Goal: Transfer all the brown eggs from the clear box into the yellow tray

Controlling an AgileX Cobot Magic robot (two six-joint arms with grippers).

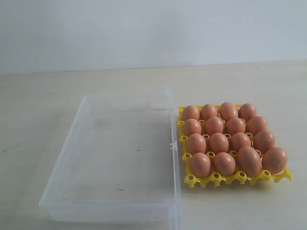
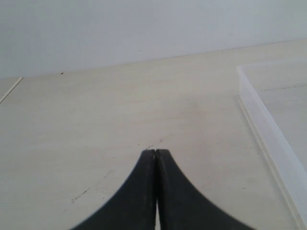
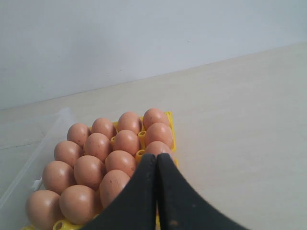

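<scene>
Free to sweep along the far edge of the bench (image 1: 144, 79) and down the left side. Blocked in the middle toward the near edge by the clear box (image 1: 120, 153): low walls all round, bare inside, open from above. Crowded just right of it by the yellow tray (image 1: 206, 181), hard beside the box wall, packed with brown eggs (image 1: 218, 142) in every visible cup, no gap to slip between. Open too beyond the tray, out to the right edge.
</scene>
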